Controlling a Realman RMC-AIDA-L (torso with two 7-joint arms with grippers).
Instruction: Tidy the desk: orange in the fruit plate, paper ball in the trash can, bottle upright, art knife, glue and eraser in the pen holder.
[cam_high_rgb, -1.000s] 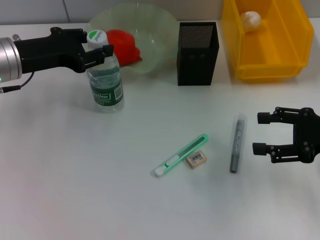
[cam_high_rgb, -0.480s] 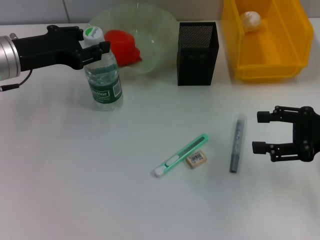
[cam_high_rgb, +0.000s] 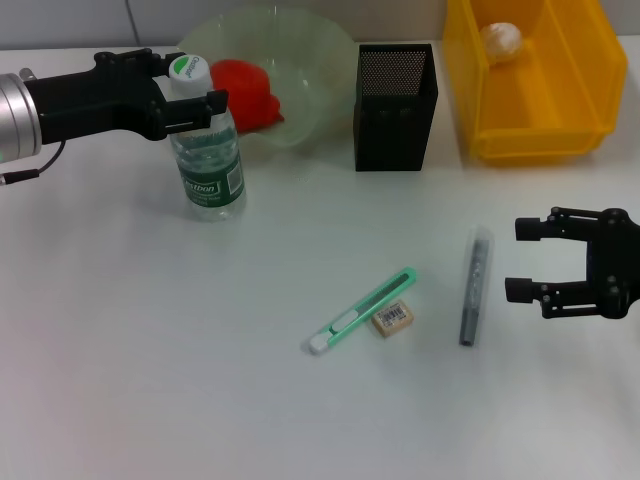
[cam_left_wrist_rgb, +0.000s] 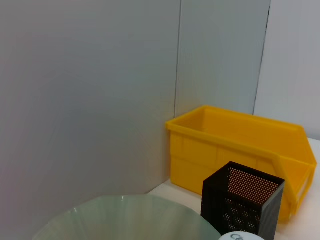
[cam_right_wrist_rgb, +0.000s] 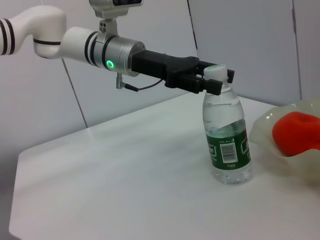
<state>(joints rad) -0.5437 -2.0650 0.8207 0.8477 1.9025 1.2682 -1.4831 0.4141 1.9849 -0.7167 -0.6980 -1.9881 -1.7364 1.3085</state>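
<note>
Three loose items nearest: art knife (cam_high_rgb: 361, 310), eraser (cam_high_rgb: 392, 317) touching it, glue (cam_high_rgb: 475, 285) just to their right.
Right gripper (cam_high_rgb: 522, 261): fingers spread wide, holding nothing, just right of the glue.
Bottle (cam_high_rgb: 205, 143): upright on the table (cam_high_rgb: 150, 350).
Left gripper (cam_high_rgb: 193, 95): fingers opening around the bottle's neck.
Pen holder (cam_high_rgb: 396, 92): behind, right of the fruit plate (cam_high_rgb: 310, 70) with the orange (cam_high_rgb: 246, 91).
Trash can (cam_high_rgb: 535, 80): far right, paper ball (cam_high_rgb: 501, 40) inside.

white desk top (cam_high_rgb: 150, 350) | grey wall panels (cam_left_wrist_rgb: 90, 90) behind, seam between them
</note>
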